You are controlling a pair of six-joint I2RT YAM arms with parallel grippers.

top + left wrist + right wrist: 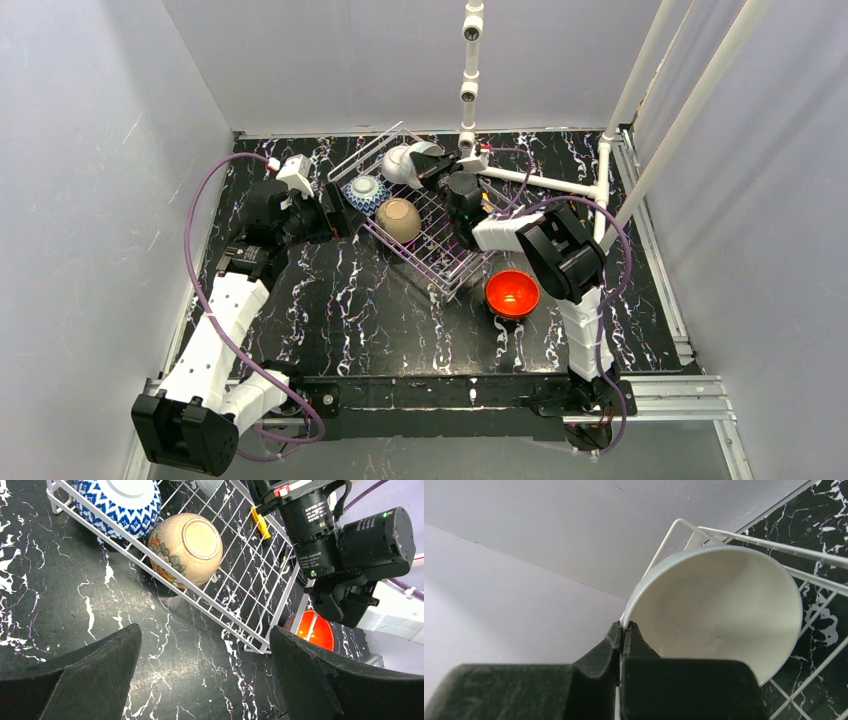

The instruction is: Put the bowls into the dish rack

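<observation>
Smooth round white bowl [719, 605], thin rim pinched by the right hand [623, 628]

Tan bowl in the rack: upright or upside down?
Upside down. The tan bowl shows its foot ring upward, lying tilted inside the dish rack.

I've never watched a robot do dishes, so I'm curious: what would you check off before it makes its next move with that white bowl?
1. Grip: the right gripper is shut on the rim of the white bowl: ok.
2. Place: the white bowl is at the far corner of the dish rack: ok.
3. White bowl resting on the rack's wires: cannot tell.
4. Neighbours: the blue-patterned bowl and the tan bowl lie bottoms up in the rack: ok.
5. The left gripper is open, empty and outside the rack: ok.
6. All loaded: not ok, the red-orange bowl sits on the table.
</observation>
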